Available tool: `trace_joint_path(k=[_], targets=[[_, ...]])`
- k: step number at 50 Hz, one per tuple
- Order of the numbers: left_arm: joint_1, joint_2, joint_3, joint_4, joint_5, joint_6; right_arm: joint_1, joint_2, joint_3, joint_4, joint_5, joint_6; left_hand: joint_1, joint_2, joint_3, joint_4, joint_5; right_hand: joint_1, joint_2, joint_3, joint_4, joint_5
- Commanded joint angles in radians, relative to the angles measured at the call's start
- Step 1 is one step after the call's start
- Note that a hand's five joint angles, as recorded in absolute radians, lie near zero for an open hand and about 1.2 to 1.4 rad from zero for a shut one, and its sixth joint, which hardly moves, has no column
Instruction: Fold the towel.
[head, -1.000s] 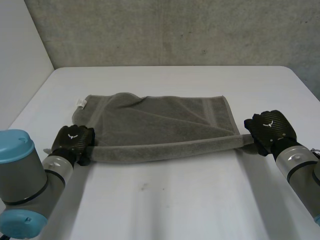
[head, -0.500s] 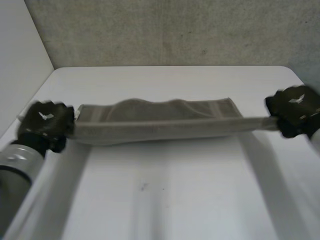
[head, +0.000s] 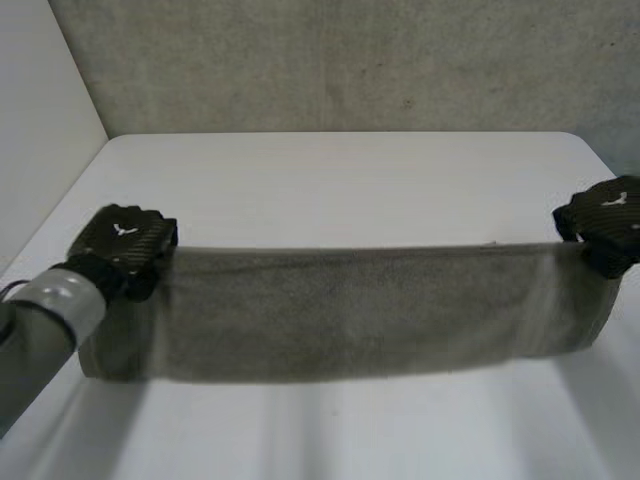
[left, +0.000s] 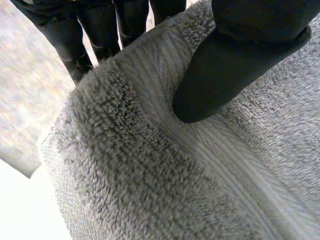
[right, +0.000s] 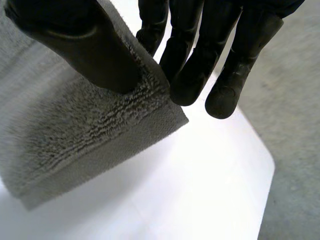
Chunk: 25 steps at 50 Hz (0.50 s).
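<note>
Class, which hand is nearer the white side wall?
Left. The left hand pinches the towel at its end nearest the white side wall; the right hand pinches the opposite end.

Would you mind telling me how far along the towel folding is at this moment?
Done: both hands have a grip. The left hand pinches one top corner of the grey terry towel, the right hand the other. In hand: the towel hangs stretched between them above the white table. Left: no fold shows yet; it has to be laid down and doubled over.
</note>
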Motion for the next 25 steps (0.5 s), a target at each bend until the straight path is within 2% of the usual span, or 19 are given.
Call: trace_joint_path(k=[1,3,4,5,6,7,8,9,11,12,13,16,20,22,23,25], targets=[[-0.016,-0.195,0.279,-0.005,-0.012,0.028,0.147,0.217,-0.29,-0.007,0.195,-0.027,0.198,0.179,0.18,0.179,0.193,0.063,0.065,0.058,0.056,0.052],[-0.025,-0.218,0.475,0.001,-0.016,0.008,0.196,0.294,-0.516,-0.065,0.226,0.02,0.198,0.179,0.18,0.179,0.193,0.063,0.065,0.058,0.056,0.052],[-0.025,-0.218,0.476,0.001,-0.016,0.008,0.196,0.294,-0.517,-0.065,0.226,0.02,0.198,0.179,0.18,0.179,0.193,0.063,0.065,0.058,0.056,0.052],[-0.034,-0.221,0.582,0.007,-0.018,-0.013,0.208,0.309,-0.618,-0.129,0.226,0.074,0.198,0.179,0.18,0.179,0.193,0.063,0.065,0.058,0.056,0.052],[-0.034,-0.221,0.583,0.007,-0.018,-0.013,0.213,0.309,-0.694,-0.21,0.229,0.147,0.198,0.179,0.18,0.179,0.193,0.063,0.065,0.058,0.056,0.052],[-0.046,-0.221,0.677,0.02,-0.024,-0.053,0.213,0.309,-0.695,-0.211,0.229,0.148,0.198,0.179,0.18,0.179,0.193,0.063,0.065,0.058,0.056,0.052],[-0.058,-0.217,0.76,0.046,-0.036,-0.105,0.212,0.3,-0.739,-0.294,0.236,0.23,0.198,0.179,0.18,0.179,0.193,0.063,0.065,0.058,0.056,0.052],[-0.058,-0.217,0.761,0.046,-0.036,-0.105,0.211,0.3,-0.74,-0.295,0.236,0.231,0.198,0.179,0.18,0.179,0.193,0.063,0.065,0.058,0.056,0.052],[-0.055,-0.209,0.859,0.11,-0.085,-0.217,0.207,0.248,-0.752,-0.442,0.244,0.37,0.198,0.179,0.18,0.179,0.193,0.063,0.065,0.058,0.056,0.052],[-0.055,-0.209,0.859,0.11,-0.085,-0.217,0.207,0.248,-0.752,-0.442,0.244,0.37,0.198,0.179,0.18,0.179,0.193,0.063,0.065,0.058,0.056,0.052],[-0.054,-0.204,0.874,0.138,-0.116,-0.269,0.208,0.225,-0.747,-0.477,0.241,0.419,0.198,0.179,0.18,0.179,0.193,0.063,0.065,0.058,0.056,0.052],[-0.054,-0.195,0.87,0.164,-0.148,-0.337,0.208,0.214,-0.725,-0.441,0.233,0.442,0.198,0.179,0.18,0.179,0.193,0.063,0.065,0.058,0.056,0.052],[-0.051,-0.2,0.807,0.15,-0.151,-0.351,0.211,0.216,-0.683,-0.344,0.221,0.43,0.198,0.179,0.18,0.179,0.193,0.063,0.065,0.058,0.056,0.052],[-0.046,-0.198,0.667,0.153,-0.144,-0.346,0.213,0.219,-0.601,-0.281,0.198,0.404,0.198,0.179,0.18,0.179,0.193,0.063,0.065,0.058,0.056,0.052],[-0.046,-0.198,0.666,0.153,-0.144,-0.346,0.213,0.219,-0.6,-0.281,0.198,0.404,0.198,0.179,0.18,0.179,0.193,0.063,0.065,0.058,0.056,0.052],[-0.04,-0.198,0.592,0.162,-0.138,-0.348,0.21,0.222,-0.475,-0.284,0.148,0.364,0.198,0.179,0.18,0.179,0.193,0.063,0.065,0.058,0.056,0.052]])
